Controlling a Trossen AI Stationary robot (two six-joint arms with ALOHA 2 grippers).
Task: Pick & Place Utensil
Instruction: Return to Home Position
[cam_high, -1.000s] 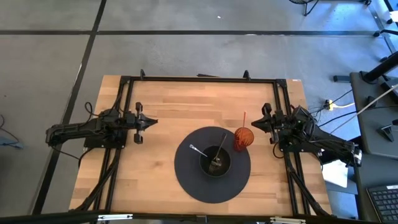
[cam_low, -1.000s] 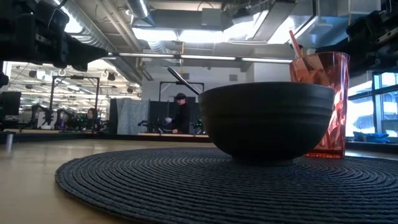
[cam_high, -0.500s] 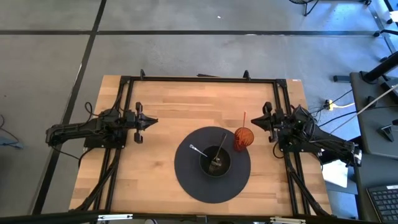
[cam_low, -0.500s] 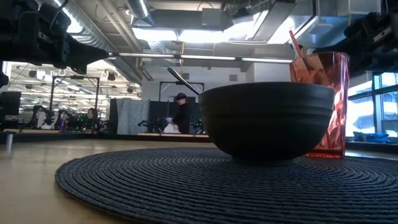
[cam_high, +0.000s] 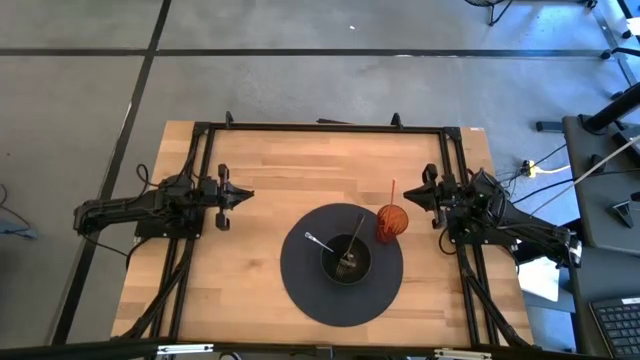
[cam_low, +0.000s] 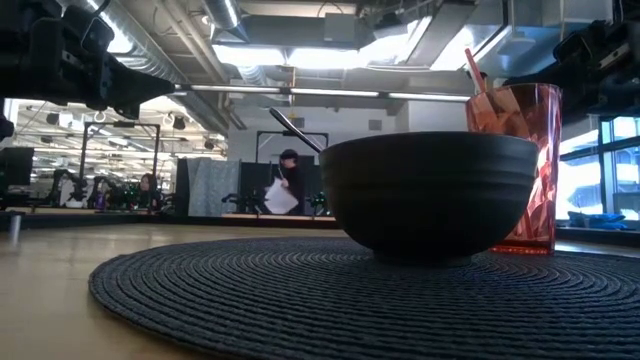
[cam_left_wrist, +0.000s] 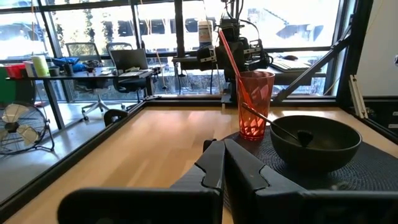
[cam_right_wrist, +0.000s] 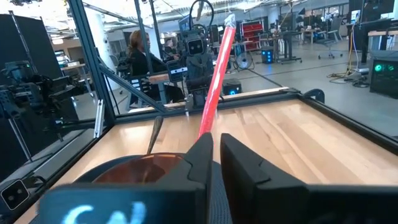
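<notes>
My left gripper (cam_high: 238, 196), fingers closed together on nothing, hangs over the table's left side; the right gripper (cam_high: 410, 197), likewise closed and empty, hangs over the right side, just right of the red tumbler (cam_high: 391, 222). Between them the black bowl (cam_high: 346, 262) sits mid-placemat (cam_high: 300, 290) with two utensils (cam_high: 356, 236) leaning inside. I judge these light, stiff, thin and slick: best pinched across the handle where it clears the rim

I have both arms folded low over the table (cam_high: 300, 160), left gripper (cam_high: 243, 196) near its left edge, right gripper (cam_high: 409, 197) near its right edge, each pointing inward toward the middle, fingers pressed together.
</notes>
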